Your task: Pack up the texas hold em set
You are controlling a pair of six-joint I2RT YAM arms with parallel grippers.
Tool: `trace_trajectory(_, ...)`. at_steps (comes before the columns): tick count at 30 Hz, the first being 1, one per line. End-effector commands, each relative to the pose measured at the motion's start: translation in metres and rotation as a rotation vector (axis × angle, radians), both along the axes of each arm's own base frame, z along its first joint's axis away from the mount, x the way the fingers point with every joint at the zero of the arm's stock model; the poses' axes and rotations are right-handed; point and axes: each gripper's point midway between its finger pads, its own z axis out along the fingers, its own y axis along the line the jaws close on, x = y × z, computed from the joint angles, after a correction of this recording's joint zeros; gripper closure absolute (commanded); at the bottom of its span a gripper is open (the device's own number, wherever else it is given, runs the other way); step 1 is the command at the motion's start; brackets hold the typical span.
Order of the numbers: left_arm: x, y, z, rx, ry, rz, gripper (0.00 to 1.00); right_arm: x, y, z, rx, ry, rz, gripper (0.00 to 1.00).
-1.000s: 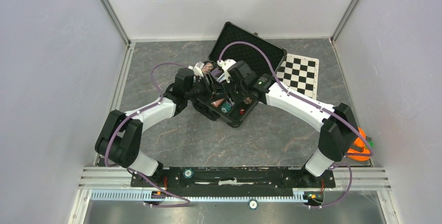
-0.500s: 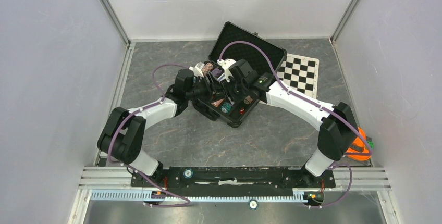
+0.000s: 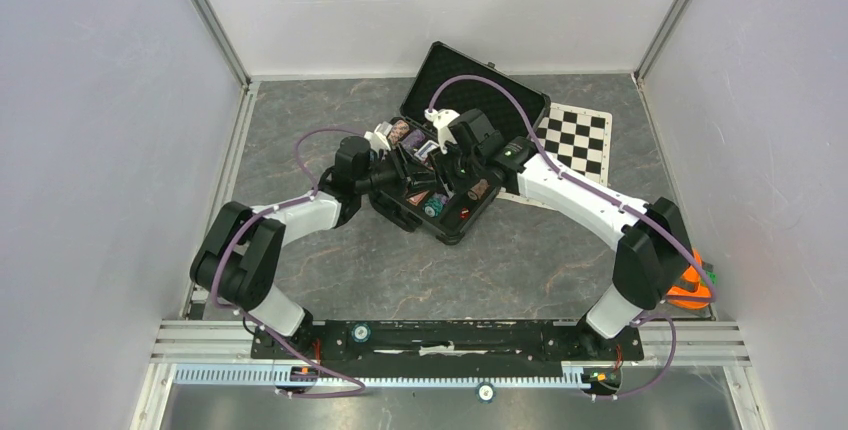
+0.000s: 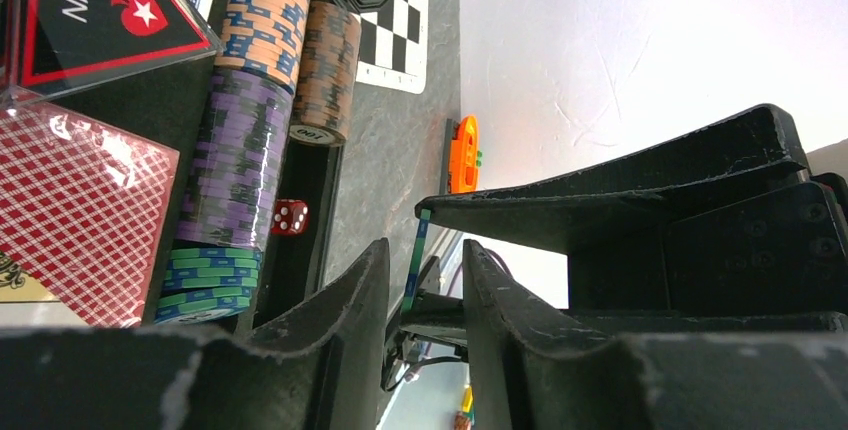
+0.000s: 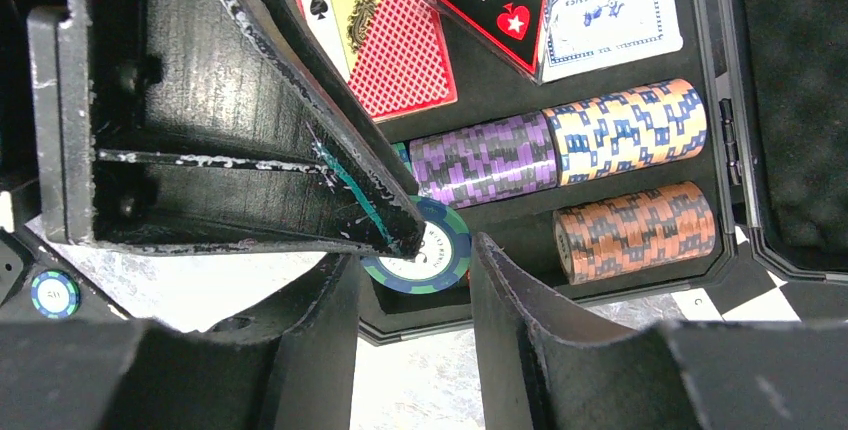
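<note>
Grey marbled desk (image 3: 400,270), pale walls (image 3: 100,100), open case (image 3: 455,65); left jaws straddle a teal chip (image 4: 415,260), grip unclear; right jaws hold it.

The right gripper (image 5: 415,285) hangs with fingers apart and a teal chip held between them over a corner of the open black case (image 5: 722,215), beside the brown stack (image 5: 635,230). Beyond these lie the purple stack (image 5: 485,158) and the orange-and-blue stack (image 5: 625,130), then the red deck (image 5: 400,45), the "ALL IN" triangle (image 5: 500,5) and the blue deck (image 5: 610,5). The left gripper (image 5: 400,238) reaches in from the upper left, its tip over that chip's edge, a thin teal strip (image 5: 350,185) along one finger's inner face.
</note>
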Motion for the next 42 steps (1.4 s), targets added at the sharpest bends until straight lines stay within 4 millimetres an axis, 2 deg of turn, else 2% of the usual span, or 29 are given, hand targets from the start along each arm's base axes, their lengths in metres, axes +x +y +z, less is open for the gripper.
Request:
trace_trajectory(1, -0.013, -0.007, 0.011, -0.073, 0.012, -0.078, 0.60, 0.005, 0.008, 0.023, 0.080, -0.062, 0.033, 0.60)
trace_trajectory(8, -0.019, -0.005, 0.001, -0.040, 0.052, -0.091, 0.58, 0.007, 0.010, 0.024, 0.095, -0.060, 0.042, 0.59)
trace_trajectory(10, -0.019, -0.005, -0.003, -0.026, 0.055, -0.094, 0.60, 0.007, 0.011, 0.025, 0.105, -0.059, 0.051, 0.59)
trace_trajectory(13, -0.018, -0.005, -0.004, -0.023, 0.058, -0.096, 0.71, 0.006, 0.014, 0.026, 0.118, -0.056, 0.060, 0.59)
trace_trajectory(18, -0.017, -0.006, -0.004, -0.025, 0.053, -0.097, 0.98, 0.005, 0.014, 0.025, 0.119, -0.054, 0.063, 0.59)
trace_trajectory(20, -0.018, -0.006, -0.003, -0.025, 0.051, -0.096, 0.98, 0.006, 0.012, 0.023, 0.114, -0.053, 0.060, 0.58)
trace_trajectory(22, -0.017, -0.005, -0.002, -0.018, 0.044, -0.090, 0.98, 0.005, 0.009, 0.021, 0.106, -0.051, 0.058, 0.43)
trace_trajectory(26, -0.014, 0.000, -0.003, 0.032, 0.019, -0.068, 0.98, 0.003, 0.000, 0.023, 0.108, -0.067, 0.040, 0.26)
trace_trajectory(29, -0.014, 0.008, -0.006, 0.115, -0.004, -0.044, 0.98, 0.001, -0.012, 0.031, 0.107, -0.097, 0.016, 0.16)
trace_trajectory(33, -0.014, 0.029, -0.001, 0.277, -0.062, 0.025, 0.98, -0.003, -0.034, 0.042, 0.088, -0.164, -0.037, 0.15)
trace_trajectory(37, -0.025, 0.052, 0.008, 0.395, -0.105, 0.104, 0.98, -0.006, -0.069, 0.048, 0.058, -0.255, -0.158, 0.15)
trace_trajectory(42, -0.041, 0.074, 0.023, 0.515, -0.164, 0.249, 0.98, -0.020, -0.107, 0.051, 0.089, -0.363, -0.285, 0.15)
